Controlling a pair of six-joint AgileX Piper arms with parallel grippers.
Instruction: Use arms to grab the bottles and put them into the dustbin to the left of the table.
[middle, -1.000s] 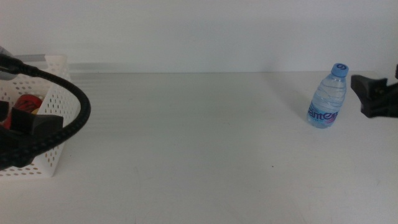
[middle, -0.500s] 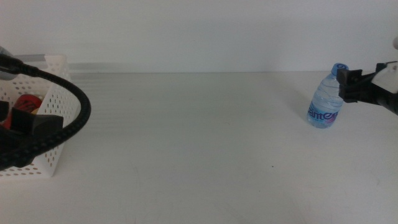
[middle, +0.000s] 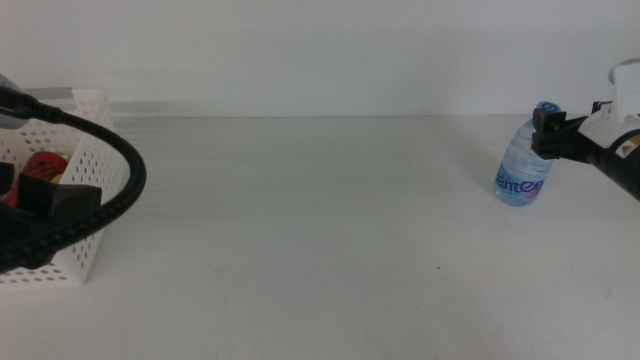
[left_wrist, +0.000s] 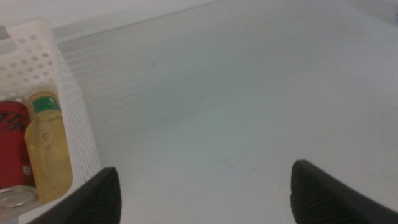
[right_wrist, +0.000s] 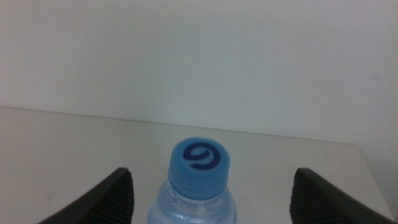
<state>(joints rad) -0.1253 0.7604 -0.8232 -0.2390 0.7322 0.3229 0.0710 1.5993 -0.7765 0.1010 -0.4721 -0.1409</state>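
The small clear water bottle (middle: 522, 168) with a blue cap (right_wrist: 201, 163) stands upright at the table's far right. My right gripper (middle: 547, 134) is open at the height of its neck, one jaw on each side of the cap in the right wrist view (right_wrist: 214, 174), not touching it. My left gripper (middle: 45, 195) is open and empty by the white dustbin (middle: 92, 150) at the left. In the left wrist view, the red cola can (left_wrist: 12, 146) and the yellow tea bottle (left_wrist: 47, 149) lie inside the dustbin (left_wrist: 67, 99).
The white table (middle: 300, 220) stretches between the dustbin and the water bottle. A thick black cable (middle: 125, 165) of the left arm loops over the dustbin's near corner. A white wall rises behind the table.
My right gripper has moved left from beside the water bottle until its jaws stand on either side of the neck. The left arm and the bottle have not moved.
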